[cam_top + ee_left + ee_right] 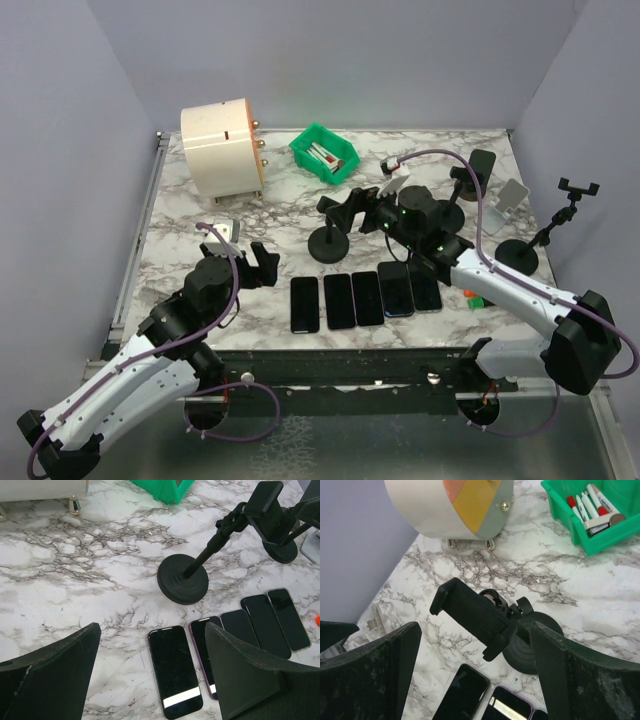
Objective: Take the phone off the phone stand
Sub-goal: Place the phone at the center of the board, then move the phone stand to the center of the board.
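**Overhead and wrist views of a marble table (175, 215).** We see five phones (367, 297) lying flat in a row at the near middle, screens up, just in front of the round base of the phone stand (330, 244). The stand's clamp (472, 612) sits tilted on its stem above the base. The right gripper (475, 635) has its fingers spread wide to either side of the clamp; we cannot tell whether they touch it. The left gripper (240, 257), likewise spread wide and holding nothing, hangs above the table left of the row. A green bin (324, 153) and a white drum (222, 148) stand at the far side.
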{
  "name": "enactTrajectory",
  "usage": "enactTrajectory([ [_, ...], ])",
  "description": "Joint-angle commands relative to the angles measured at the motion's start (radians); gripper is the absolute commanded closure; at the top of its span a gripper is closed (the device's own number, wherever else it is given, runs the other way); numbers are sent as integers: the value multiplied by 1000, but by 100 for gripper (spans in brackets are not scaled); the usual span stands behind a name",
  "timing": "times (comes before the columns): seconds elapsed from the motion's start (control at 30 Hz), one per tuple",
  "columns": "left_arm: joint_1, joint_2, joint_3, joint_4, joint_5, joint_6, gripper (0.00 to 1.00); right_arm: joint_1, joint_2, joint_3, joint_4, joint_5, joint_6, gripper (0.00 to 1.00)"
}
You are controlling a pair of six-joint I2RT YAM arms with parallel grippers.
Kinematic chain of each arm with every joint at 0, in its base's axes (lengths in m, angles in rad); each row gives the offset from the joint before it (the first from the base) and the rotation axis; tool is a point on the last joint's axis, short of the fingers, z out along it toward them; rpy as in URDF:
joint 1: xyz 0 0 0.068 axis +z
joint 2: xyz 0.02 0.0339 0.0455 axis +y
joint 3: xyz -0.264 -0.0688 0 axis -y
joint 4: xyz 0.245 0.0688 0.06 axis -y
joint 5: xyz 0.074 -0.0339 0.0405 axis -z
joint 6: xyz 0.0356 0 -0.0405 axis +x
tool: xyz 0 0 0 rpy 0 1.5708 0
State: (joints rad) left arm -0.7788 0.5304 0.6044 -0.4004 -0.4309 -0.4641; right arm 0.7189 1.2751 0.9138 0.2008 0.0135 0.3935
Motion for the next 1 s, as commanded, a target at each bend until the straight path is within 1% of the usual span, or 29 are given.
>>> enactTrajectory([
  [0.0, 6, -19, -13, -14, -26, 19, 14, 4, 20, -3, -44, 48, 144, 8],
  [0.13, 6, -21, -12, -15, -24, 20, 15, 4, 32, 8, -74, 67, 194, 19],
  [0.4, 6, -21, -14, -17, -22, 19, 14, 4, 38, -2, -125, 86, 215, 44],
  [0.57, 6, -23, -14, -17, -19, 18, 14, 4, 53, -3, -123, 93, 217, 46],
  [0.63, 6, -23, -16, -17, -16, 15, 14, 4, 59, 1, -125, 95, 221, 51],
  [0.83, 6, -21, -16, -17, -12, 15, 14, 4, 64, 5, -121, 104, 223, 70],
  [0.9, 6, -16, -17, -15, -12, 13, 14, 4, 63, 3, -116, 108, 221, 79],
  [0.97, 6, -14, -15, -15, -12, 12, 14, 4, 56, 2, -117, 112, 213, 90],
])
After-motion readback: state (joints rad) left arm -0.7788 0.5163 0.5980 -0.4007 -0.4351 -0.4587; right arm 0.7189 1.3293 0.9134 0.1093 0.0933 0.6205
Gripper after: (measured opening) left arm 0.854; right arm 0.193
